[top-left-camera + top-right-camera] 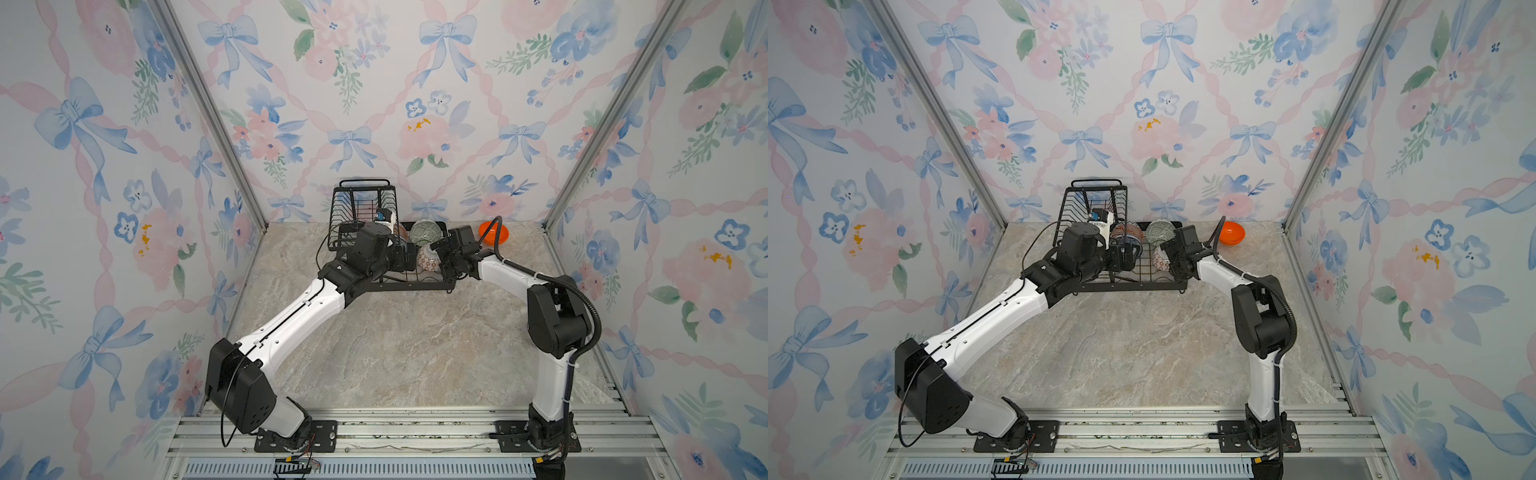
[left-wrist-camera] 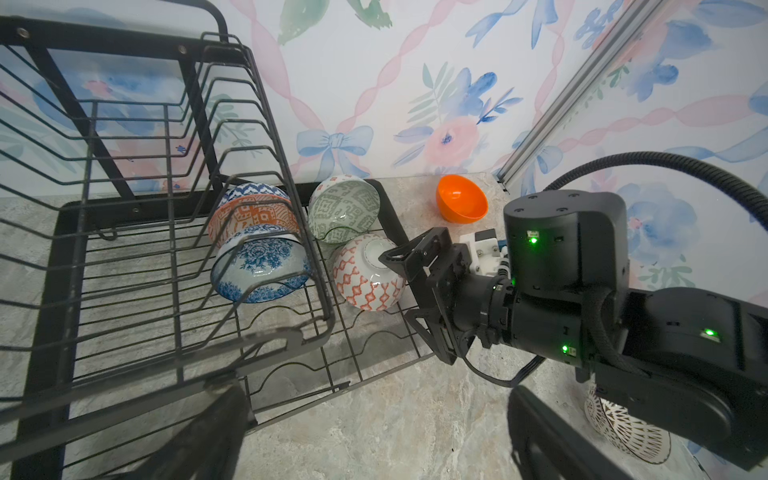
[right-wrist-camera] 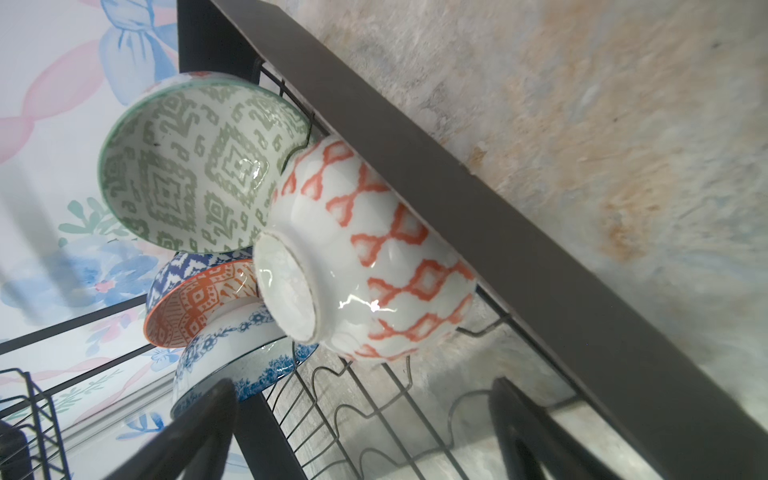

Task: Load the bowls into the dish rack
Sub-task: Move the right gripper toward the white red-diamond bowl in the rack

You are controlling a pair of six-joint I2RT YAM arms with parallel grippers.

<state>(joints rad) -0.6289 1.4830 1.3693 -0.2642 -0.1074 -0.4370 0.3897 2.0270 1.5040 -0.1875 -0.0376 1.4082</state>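
The black wire dish rack [image 1: 361, 199] [image 2: 137, 232] stands at the back of the table. On its flat base lean the grey-green bowl [image 1: 424, 232] [image 3: 187, 166], the orange-white bowl [image 2: 365, 278] [image 3: 374, 257], the blue floral bowl [image 2: 262, 266] and the dark-blue geometric bowl [image 2: 249, 208]. The plain orange bowl [image 1: 493, 233] [image 2: 462, 199] lies on the table right of the rack. A white bowl with dark lattice [image 2: 627, 432] sits under the right arm. My left gripper [image 2: 374, 453] hangs open and empty by the rack's front edge. My right gripper [image 3: 361, 440] [image 2: 411, 299] is open beside the orange-white bowl.
Floral walls [image 1: 374, 104] close the cell on three sides, with aluminium posts [image 1: 212, 112] in the back corners. The marble table top [image 1: 395, 340] stretches from the rack to the metal rail [image 1: 415, 424] where both arm bases are bolted. The rack's raised basket [image 1: 1096, 203] stands on its left.
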